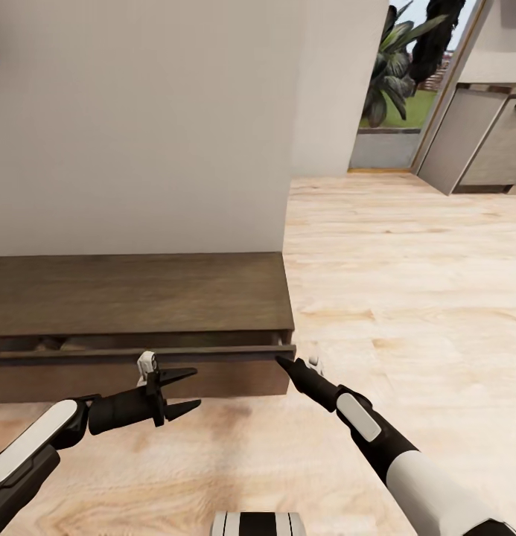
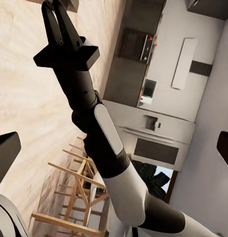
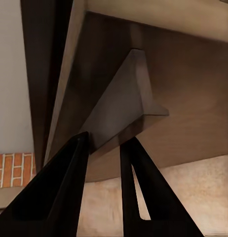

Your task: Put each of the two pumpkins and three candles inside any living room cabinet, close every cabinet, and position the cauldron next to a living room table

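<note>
Right claw (image 1: pixel 281 362), fingers slightly parted, holding nothing, sits at the cabinet (image 1: pixel 138 298) drawer's end corner. It may slip off, leaving the drawer ajar. Left claw (image 1: pixel 185 389) hangs released below the drawer front.

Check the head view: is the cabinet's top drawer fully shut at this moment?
No. The drawer front stands out from the cabinet with a gap above it, and the right tool is at its end corner.

Head camera overlooks the cabinet (image 1: pixel 138 298); right wrist camera views it close.
</note>
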